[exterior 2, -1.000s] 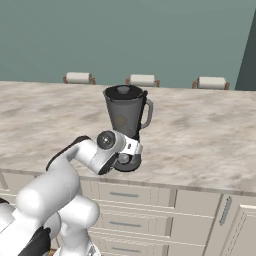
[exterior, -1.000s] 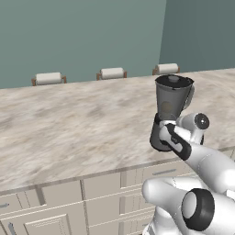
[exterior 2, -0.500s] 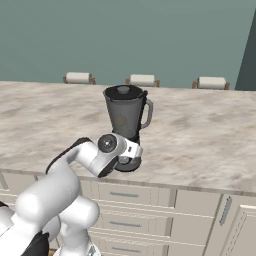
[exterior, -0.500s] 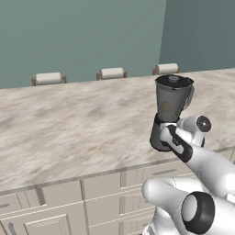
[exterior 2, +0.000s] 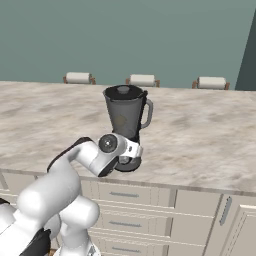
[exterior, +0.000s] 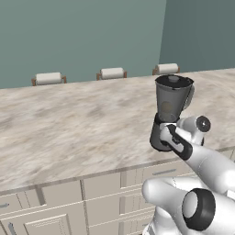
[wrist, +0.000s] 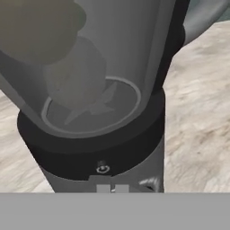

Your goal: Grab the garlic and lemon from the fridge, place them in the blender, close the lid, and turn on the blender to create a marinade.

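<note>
The blender (exterior: 171,101) stands near the front edge of the marble counter (exterior: 78,124), with the black lid (exterior: 173,81) on its smoky jar. Through the jar wall I see a yellowish lemon (wrist: 40,31) above the pale garlic (wrist: 76,78), which rests near the blades. My gripper (exterior: 161,137) is shut and pressed against the front of the blender's grey base (wrist: 99,155). Its two tips (wrist: 111,188) are together right at the base, and the power button shows just above them. From the right, the gripper (exterior 2: 131,158) sits low against the blender (exterior 2: 126,117). The fridge is out of view.
Three chair backs (exterior: 111,73) rise behind the counter's far edge. Cream drawers and cupboard doors (exterior 2: 150,200) run below the counter's front edge. Bare marble stretches left of the blender.
</note>
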